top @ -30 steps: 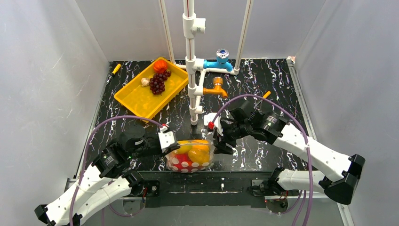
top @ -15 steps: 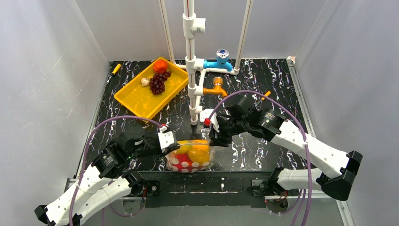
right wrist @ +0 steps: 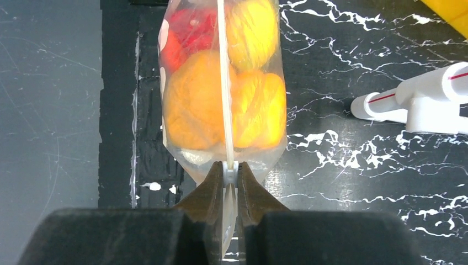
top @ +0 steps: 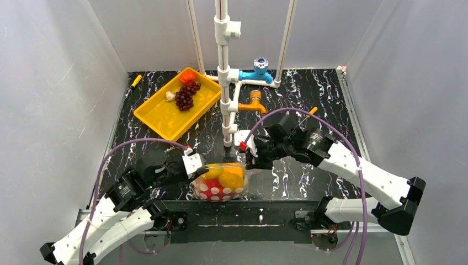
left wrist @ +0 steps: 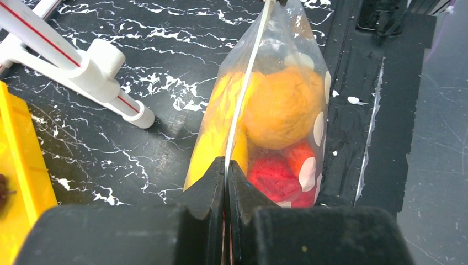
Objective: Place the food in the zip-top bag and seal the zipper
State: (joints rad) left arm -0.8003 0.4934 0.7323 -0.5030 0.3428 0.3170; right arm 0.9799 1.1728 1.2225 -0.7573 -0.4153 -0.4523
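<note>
Bright even light, soft shadows.

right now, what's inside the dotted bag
Through the clear zip-top bag: an orange fruit, a yellow piece and red pieces. The white dots and the fruits on top hide anything beneath.

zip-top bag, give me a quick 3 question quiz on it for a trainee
1. True or false: the left end effector and right end effector both pinch the zipper of the zip-top bag.
2. What lies in the yellow tray? A banana, B grapes, C nothing.
3. Fill in: the bag's printed dots are ___.
Key: 1 true; 2 B; 3 white.
</note>
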